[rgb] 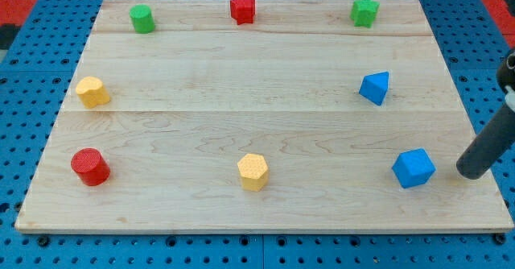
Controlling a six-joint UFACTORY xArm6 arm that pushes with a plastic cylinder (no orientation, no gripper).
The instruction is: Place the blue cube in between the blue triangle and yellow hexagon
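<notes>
The blue cube (414,168) lies near the board's lower right corner. The blue triangle (375,88) lies above it, at the right of the board's middle band. The yellow hexagon (253,171) lies at the bottom centre, well left of the cube. My tip (471,171) is the lower end of a dark rod coming in from the view's right edge. It stands just to the right of the blue cube, with a small gap between them.
A wooden board (241,76) lies on a blue pegboard. On it are a green cylinder (142,18), a red star (242,9) and a green star (364,12) along the top, a yellow block (92,92) at the left and a red cylinder (89,167) at the lower left.
</notes>
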